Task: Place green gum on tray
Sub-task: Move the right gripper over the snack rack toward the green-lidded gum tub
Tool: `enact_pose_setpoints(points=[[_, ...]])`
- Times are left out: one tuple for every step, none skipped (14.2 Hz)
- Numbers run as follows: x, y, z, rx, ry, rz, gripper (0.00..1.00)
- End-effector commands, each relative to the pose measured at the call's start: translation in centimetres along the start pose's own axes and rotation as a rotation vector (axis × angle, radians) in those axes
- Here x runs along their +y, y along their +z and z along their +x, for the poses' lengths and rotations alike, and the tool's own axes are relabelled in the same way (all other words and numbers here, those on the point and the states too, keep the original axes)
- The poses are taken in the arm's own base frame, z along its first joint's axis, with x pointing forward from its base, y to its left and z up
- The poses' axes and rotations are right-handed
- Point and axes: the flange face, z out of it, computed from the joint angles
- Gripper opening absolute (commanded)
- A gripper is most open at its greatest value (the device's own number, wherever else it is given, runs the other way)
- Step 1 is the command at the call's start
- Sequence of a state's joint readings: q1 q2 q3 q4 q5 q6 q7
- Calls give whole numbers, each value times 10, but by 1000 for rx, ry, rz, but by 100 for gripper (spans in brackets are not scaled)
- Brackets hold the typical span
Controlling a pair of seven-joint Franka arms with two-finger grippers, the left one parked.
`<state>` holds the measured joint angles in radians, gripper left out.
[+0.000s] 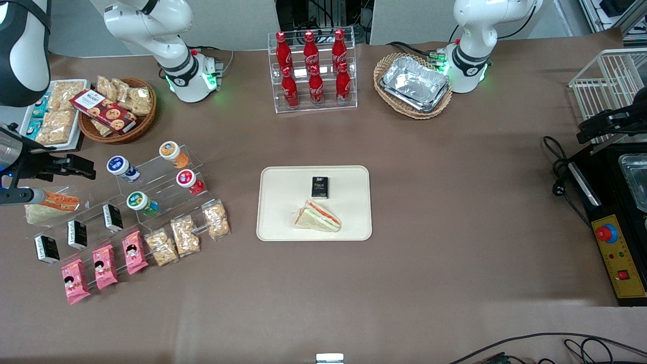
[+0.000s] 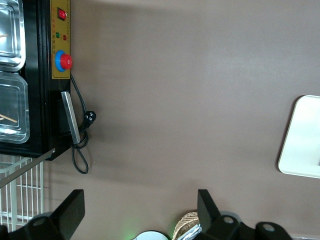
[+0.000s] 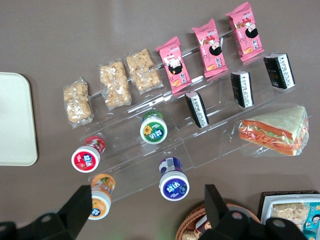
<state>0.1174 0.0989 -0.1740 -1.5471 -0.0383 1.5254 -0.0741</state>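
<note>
The green gum [image 1: 141,203] stands upright on the clear stepped stand [image 1: 151,182], among the other canisters; it also shows in the right wrist view [image 3: 153,127]. The cream tray [image 1: 283,222] lies at the table's middle and holds a black packet [image 1: 320,186] and a wrapped sandwich [image 1: 318,216]. One edge of the tray shows in the right wrist view [image 3: 15,120]. My right gripper [image 1: 81,168] hangs open and empty above the working arm's end of the table, high over the stand and away from the green gum. In the right wrist view the gripper [image 3: 147,210] has its fingers spread wide.
Blue [image 1: 123,169], orange [image 1: 174,154] and red [image 1: 190,182] canisters share the stand with black packets, pink packs, snack bags and a sandwich [image 1: 53,202]. A snack basket [image 1: 117,109], a cola rack [image 1: 312,71] and a foil-tray basket [image 1: 414,85] stand farther from the camera.
</note>
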Motion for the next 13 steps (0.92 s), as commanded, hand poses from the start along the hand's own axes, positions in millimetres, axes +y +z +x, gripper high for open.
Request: enact_pose_setpoints(points=[[-4, -15, -2, 15, 1, 28, 100], [-7, -16, -2, 17, -1, 34, 100], [-6, -16, -2, 19, 1, 35, 100], [-6, -16, -2, 19, 1, 36, 100], [-4, -16, -2, 20, 4, 37, 100], [-3, -16, -2, 21, 9, 53, 100], [-3, -16, -2, 25, 8, 82, 100], [-1, -17, -1, 37, 7, 105, 100], [8, -21, -3, 58, 20, 110, 100], [15, -29, -7, 89, 12, 108, 100], [18, -34, -12, 101, -4, 111, 100], [24, -37, -18, 106, -1, 113, 100], [28, -38, -21, 108, 5, 116, 100]])
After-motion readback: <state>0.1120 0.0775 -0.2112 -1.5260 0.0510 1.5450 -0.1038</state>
